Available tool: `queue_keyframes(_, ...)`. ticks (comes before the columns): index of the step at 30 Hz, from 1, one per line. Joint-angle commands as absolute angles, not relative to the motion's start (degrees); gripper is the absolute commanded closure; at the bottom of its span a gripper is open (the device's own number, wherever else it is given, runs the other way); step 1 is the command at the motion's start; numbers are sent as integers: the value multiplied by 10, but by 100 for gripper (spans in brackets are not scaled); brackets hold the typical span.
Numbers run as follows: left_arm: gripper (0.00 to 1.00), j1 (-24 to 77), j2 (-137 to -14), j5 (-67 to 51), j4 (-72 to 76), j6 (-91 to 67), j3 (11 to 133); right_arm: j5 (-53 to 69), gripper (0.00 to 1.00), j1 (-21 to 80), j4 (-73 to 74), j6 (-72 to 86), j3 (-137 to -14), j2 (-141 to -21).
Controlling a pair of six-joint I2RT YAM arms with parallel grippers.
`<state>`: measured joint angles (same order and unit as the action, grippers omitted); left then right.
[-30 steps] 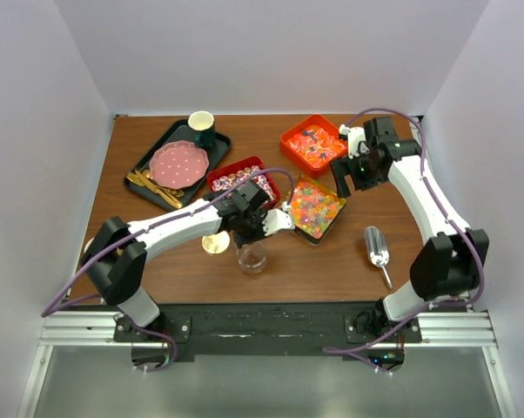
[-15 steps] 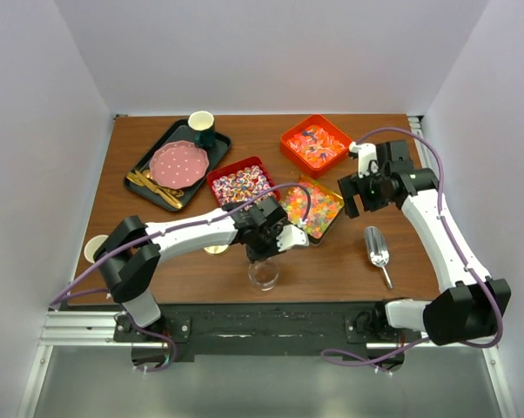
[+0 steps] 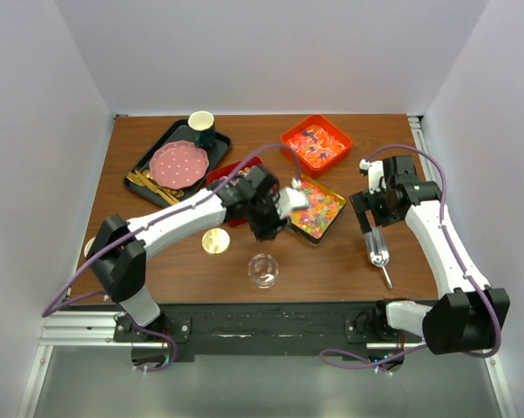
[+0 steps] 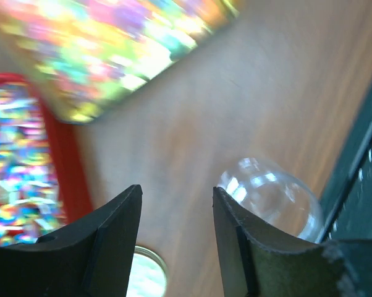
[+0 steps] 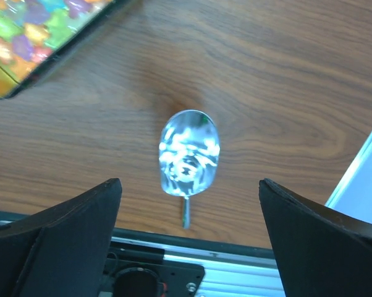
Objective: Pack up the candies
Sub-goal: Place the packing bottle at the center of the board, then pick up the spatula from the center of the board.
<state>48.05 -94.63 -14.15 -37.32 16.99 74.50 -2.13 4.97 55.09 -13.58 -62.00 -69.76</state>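
The candies lie in three trays: jelly pieces in a gold-rimmed tray [image 3: 319,212] [image 4: 124,43] [image 5: 25,31], wrapped ones in an orange tray [image 3: 315,144], and twist-wrapped ones in a red tray [image 3: 233,178] [image 4: 19,173] that my left arm partly hides. An empty clear glass jar [image 3: 263,270] [image 4: 272,201] stands near the front edge. My left gripper [image 3: 269,226] [image 4: 177,195] hovers open above the wood between the jar and the trays, holding nothing. My right gripper [image 3: 373,225] [image 5: 189,182] hangs wide open over the silver scoop [image 3: 377,246] [image 5: 189,154].
A round gold lid [image 3: 215,241] [image 4: 146,278] lies left of the jar. At the back left, a black tray [image 3: 162,148] carries a pink plate [image 3: 179,163], gold cutlery [image 3: 153,185] and a cup [image 3: 201,126]. The table's front rail [image 5: 235,272] is just beyond the scoop handle.
My left gripper opened, let go of the jar near the front edge and drew back toward the trays. My right arm swung from the orange tray down over the scoop.
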Motion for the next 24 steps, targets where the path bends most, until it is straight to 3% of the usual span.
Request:
queue_keyframes(1,44,410,-972,-221,-333,117,837,-11,7,12,562,-206,-616,-729)
queue_keyframes(5,41,402,-1013,-266,-292,96,907,15,8,-39,565,-235,-620,-730)
queue_keyframes(9,25,405,-1084,-344,-217,23,973,28,5,-85,540,-217,-653,-719)
queue_keyframes(16,28,453,-1238,-349,-178,-37,1150,61,2,-178,550,-113,-725,-720)
queue_keyframes(24,36,526,-1332,-293,-131,-77,1202,65,2,-179,562,-123,-701,-694)
